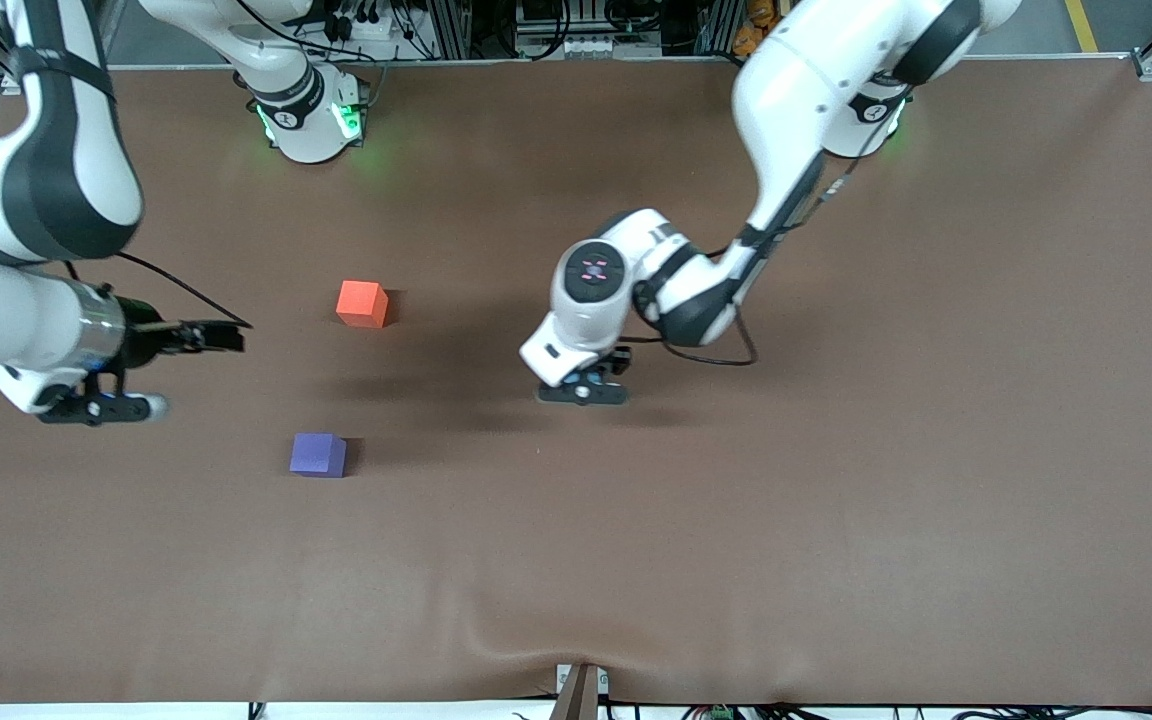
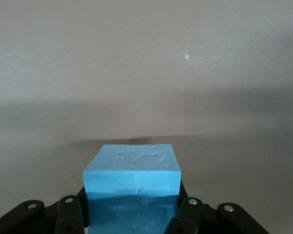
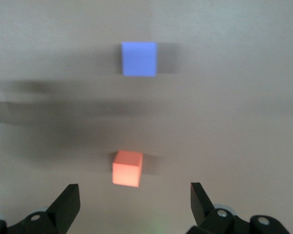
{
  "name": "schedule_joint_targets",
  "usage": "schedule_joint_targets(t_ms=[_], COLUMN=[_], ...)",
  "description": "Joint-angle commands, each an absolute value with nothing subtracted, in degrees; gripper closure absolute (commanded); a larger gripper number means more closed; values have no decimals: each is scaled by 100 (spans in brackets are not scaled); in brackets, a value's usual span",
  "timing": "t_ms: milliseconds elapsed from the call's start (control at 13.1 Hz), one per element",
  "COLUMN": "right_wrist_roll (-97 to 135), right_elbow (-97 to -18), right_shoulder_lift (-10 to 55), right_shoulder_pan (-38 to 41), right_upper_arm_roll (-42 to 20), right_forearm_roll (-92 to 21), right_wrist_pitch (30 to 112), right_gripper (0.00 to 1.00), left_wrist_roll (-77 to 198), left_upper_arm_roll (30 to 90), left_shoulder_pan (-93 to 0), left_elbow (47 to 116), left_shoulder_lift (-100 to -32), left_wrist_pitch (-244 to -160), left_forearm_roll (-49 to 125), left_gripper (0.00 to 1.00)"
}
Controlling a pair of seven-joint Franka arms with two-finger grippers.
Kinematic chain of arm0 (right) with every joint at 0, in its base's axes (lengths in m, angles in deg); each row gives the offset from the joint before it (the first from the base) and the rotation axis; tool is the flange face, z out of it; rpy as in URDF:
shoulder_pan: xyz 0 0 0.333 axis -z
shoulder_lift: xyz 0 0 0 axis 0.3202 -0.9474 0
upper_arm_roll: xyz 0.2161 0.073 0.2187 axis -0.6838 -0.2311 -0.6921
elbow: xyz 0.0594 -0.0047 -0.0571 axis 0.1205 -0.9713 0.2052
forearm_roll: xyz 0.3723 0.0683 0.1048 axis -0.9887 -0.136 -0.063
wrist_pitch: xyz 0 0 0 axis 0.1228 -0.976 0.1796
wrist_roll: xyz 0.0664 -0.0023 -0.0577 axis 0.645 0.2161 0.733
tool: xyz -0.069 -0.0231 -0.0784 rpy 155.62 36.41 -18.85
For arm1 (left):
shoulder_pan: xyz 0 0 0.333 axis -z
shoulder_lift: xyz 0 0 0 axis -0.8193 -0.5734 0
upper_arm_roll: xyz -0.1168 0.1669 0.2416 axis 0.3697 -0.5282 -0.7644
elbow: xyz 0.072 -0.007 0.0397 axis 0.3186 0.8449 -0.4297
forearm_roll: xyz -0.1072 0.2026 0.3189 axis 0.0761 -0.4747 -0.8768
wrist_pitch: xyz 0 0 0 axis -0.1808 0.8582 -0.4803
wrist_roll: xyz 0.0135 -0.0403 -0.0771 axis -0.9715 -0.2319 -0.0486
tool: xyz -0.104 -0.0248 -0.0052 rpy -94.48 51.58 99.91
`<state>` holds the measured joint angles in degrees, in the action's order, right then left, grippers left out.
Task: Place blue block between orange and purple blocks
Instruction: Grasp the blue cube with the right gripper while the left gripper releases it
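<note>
Presently catalogued: blue block (image 2: 132, 187), pinched in the left gripper (image 1: 582, 392) and carried over the table's (image 1: 836, 500) middle, not yet placed. Orange block (image 1: 361, 303) and purple block (image 1: 318, 454) are set well apart on the table toward the right arm's end, purple nearer the table's front-camera edge; the gap between them is unfilled. Right gripper (image 3: 134, 207) is held spread and empty, moving over that end. Done: pickup. Left: carrying across, lowering, release. Containers: none seen
</note>
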<state>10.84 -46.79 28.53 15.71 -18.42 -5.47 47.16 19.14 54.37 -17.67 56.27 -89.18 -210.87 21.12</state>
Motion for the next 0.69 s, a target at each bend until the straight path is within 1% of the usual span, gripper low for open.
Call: schedule_joint_targets(t_ms=[0, 76, 153, 229, 381, 458, 610], right_wrist_roll=[1094, 1112, 1112, 1077, 1015, 980, 788], right_elbow=[-4648, -4718, -4832, -4990, -5307, -5360, -5370], right_shoulder_lift=[2652, 2626, 2625, 2625, 2625, 2617, 2555], right_shoulder_pan=[1315, 1209, 1078, 920, 804, 769, 672], right_upper_arm_roll=[-1836, -1828, -1828, -1827, -1827, -1827, -1827], right_forearm_roll=[-659, -659, -659, -650, -650, -659, -659], right_wrist_pitch=[4997, 5120, 5321, 5523, 5919, 6043, 6131], right_gripper=[0, 0, 0, 0, 0, 0, 0], left_wrist_roll=[1577, 1489, 1357, 1234, 1198, 1198, 1171], left_upper_arm_roll=[5226, 5217, 5208, 5191, 5147, 5147, 5129], left_shoulder_pan=[-1424, -1371, -1353, -1301, -1292, -1361, -1685], left_elbow=[5030, 5030, 5030, 5038, 5073, 5126, 5248], left_shoulder_lift=[-9463, -9559, -9613, -9613, -9465, -9177, -8571], left_wrist_pitch=[-21299, -21519, -21634, -21662, -21592, -21374, -20664], left_forearm_roll=[2056, 2056, 2056, 2047, 2012, 1995, 1977], left_gripper=[96, 83, 35, 0, 0, 0, 0])
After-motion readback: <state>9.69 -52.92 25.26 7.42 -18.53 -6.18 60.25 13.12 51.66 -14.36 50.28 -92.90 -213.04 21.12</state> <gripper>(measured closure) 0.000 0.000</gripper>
